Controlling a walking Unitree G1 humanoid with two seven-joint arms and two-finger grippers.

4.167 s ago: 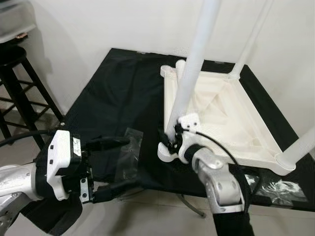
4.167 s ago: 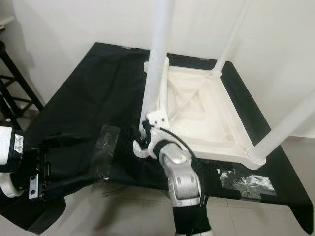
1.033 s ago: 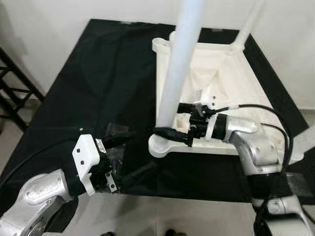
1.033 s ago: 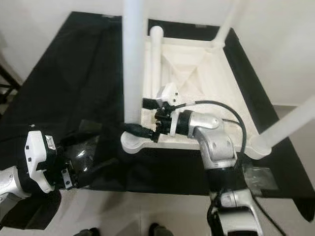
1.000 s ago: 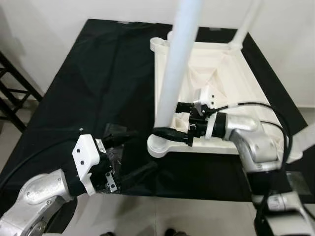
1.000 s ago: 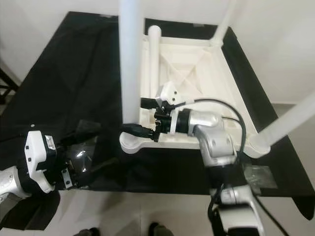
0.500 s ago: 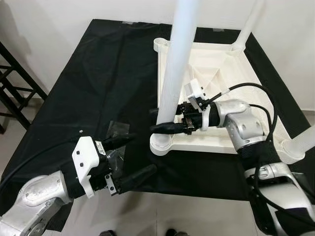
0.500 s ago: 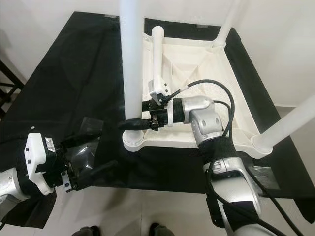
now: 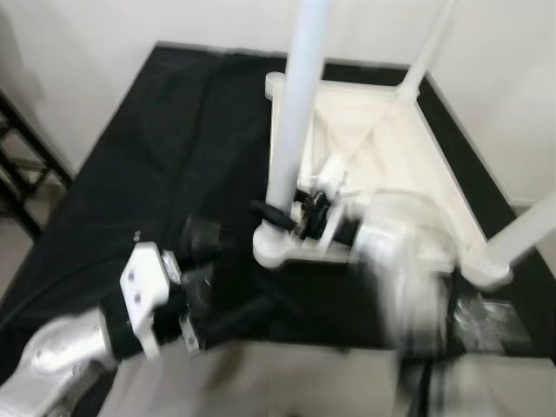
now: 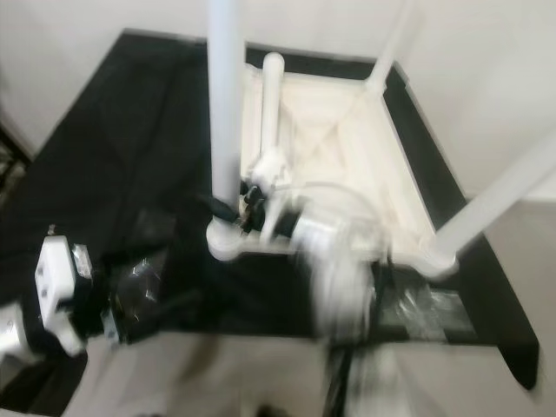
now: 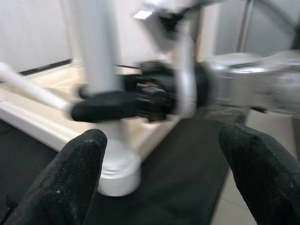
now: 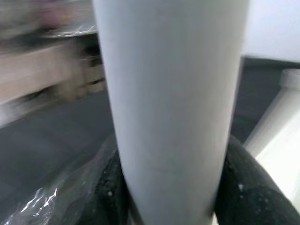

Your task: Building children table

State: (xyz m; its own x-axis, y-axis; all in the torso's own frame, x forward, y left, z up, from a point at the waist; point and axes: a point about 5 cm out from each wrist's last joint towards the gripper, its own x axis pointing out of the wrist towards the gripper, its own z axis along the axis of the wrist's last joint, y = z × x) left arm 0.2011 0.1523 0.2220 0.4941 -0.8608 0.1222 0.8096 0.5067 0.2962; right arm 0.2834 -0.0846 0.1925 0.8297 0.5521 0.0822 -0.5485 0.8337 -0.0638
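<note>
The right pincer [image 9: 280, 215] is clamped round the foot of the near white leg [image 9: 295, 113], just above the corner socket of the upturned children's table [image 10: 347, 148]. The right wrist view shows that leg [image 12: 171, 103] filling the gap, with a black finger [image 12: 110, 187] hugging it on either side. Half a second ago the right arm was sharp; now the forearm behind the pincer is smeared, so it is moving, and the whole scene has shifted a little, so the head has moved as well. My reading is that the leg is being twisted or pressed home in its socket; that step looks under way, not finished.

The left pincer [image 11: 164, 168] hangs spread wide and empty, close to the same corner on its outer side, over the black cloth [image 9: 174, 130] that covers the desk. A clear plastic bag [image 10: 143, 282] lies under it.

Blur hides the right wrist joint and the socket seam, so whether the leg is fully seated cannot be told. The leg tops are cut off.
</note>
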